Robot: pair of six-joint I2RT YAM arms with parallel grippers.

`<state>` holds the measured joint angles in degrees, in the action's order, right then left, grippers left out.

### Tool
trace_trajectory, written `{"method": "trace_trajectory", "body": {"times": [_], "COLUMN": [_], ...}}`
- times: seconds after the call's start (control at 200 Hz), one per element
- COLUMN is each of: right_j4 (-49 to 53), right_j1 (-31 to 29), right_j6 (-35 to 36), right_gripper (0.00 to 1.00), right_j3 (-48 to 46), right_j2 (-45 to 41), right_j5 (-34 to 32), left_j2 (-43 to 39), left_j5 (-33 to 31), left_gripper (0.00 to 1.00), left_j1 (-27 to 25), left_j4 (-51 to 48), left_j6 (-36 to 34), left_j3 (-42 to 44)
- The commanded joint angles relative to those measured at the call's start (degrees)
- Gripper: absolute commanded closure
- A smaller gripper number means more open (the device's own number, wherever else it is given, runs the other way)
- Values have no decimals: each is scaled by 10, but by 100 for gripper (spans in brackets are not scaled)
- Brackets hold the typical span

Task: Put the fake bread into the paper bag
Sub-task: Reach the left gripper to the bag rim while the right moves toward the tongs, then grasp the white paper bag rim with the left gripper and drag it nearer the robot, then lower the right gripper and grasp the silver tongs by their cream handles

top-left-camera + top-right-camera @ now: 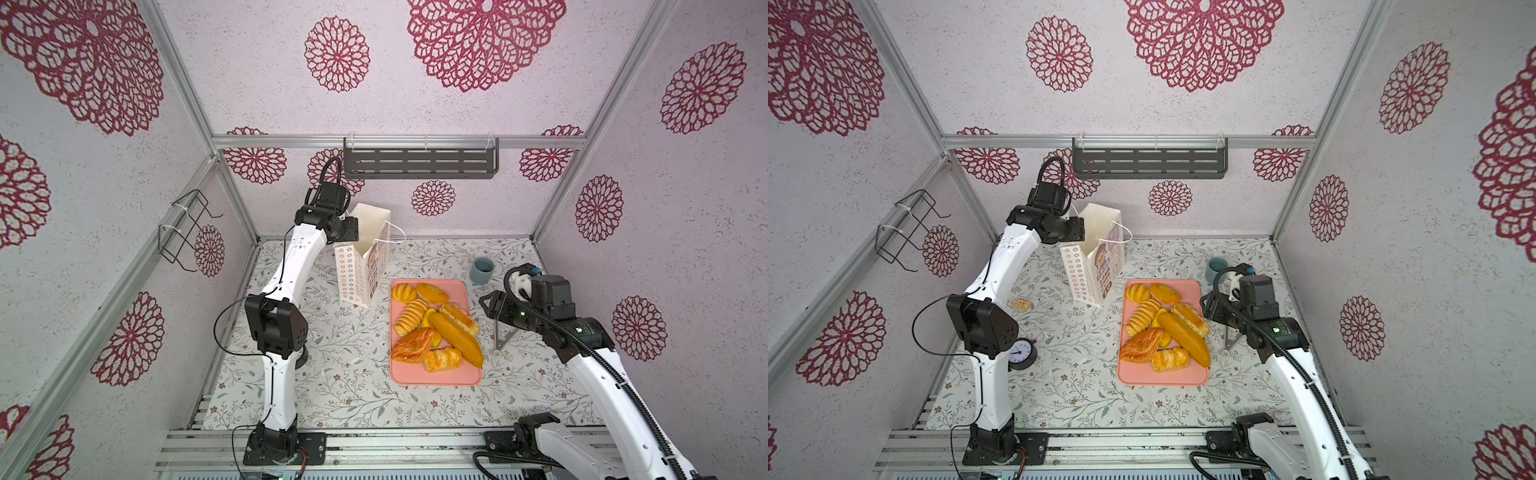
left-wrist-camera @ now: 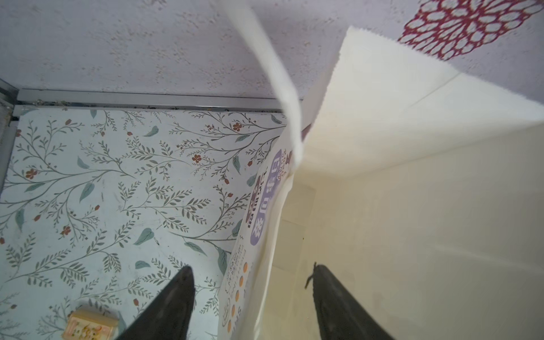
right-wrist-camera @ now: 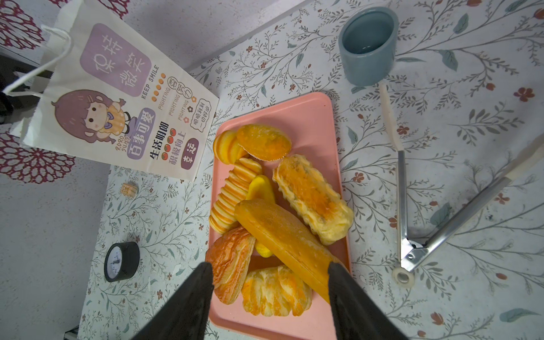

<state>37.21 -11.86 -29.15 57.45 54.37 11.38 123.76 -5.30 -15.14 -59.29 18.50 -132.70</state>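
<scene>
The tall white paper bag [image 1: 361, 266] [image 1: 1088, 270] stands upright and open at the back of the table, just left of a pink tray [image 1: 436, 374] [image 1: 1163, 376]. Several pieces of fake bread lie on the tray, a long loaf [image 1: 455, 338] [image 3: 282, 235] slanting across the others. My left gripper [image 1: 353, 232] [image 2: 251, 268] is at the bag's top edge, open; one finger is inside the bag [image 2: 412, 206], one outside, the printed wall between them untouched. My right gripper [image 1: 488, 305] [image 3: 269, 265] hovers open above the tray's near end, holding nothing.
A blue cup [image 1: 482, 270] and metal tongs [image 1: 500, 336] lie right of the tray. A small black clock [image 1: 1021, 353] and a little tan block [image 1: 1021, 304] sit near the left arm. A dark shelf [image 1: 419, 162] hangs on the back wall, a wire rack [image 1: 183, 228] on the left wall.
</scene>
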Motion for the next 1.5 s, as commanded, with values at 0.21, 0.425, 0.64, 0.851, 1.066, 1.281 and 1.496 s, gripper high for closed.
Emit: {"method": "trace_trajectory", "body": {"times": [0.21,0.425,0.64,0.851,1.066,1.281,1.496], "right_j4": [-1,21,52,56,82,93,63], "right_j1": [-4,-4,-5,-5,0,31,84], "right_j6": [-16,-15,-7,-9,-28,-55,-34], "right_gripper": [42,45,36,20,4,1,2], "right_j3": [4,21,38,27,19,-1,-35], "right_j2": [5,11,24,21,37,52,77], "right_j5": [5,-7,-31,-72,-132,-170,-126], "left_j2": [-50,-166,-295,-434,-547,-614,-643], "left_j5": [7,12,24,57,55,65,82], "left_gripper": [92,100,100,100,100,100,100], "left_j1": [-6,-6,-6,-7,-16,-21,-31], "left_j4": [-1,33,65,114,122,133,179], "left_j6": [9,40,84,162,209,243,272], "left_j3": [12,130,287,450,556,637,709]}}
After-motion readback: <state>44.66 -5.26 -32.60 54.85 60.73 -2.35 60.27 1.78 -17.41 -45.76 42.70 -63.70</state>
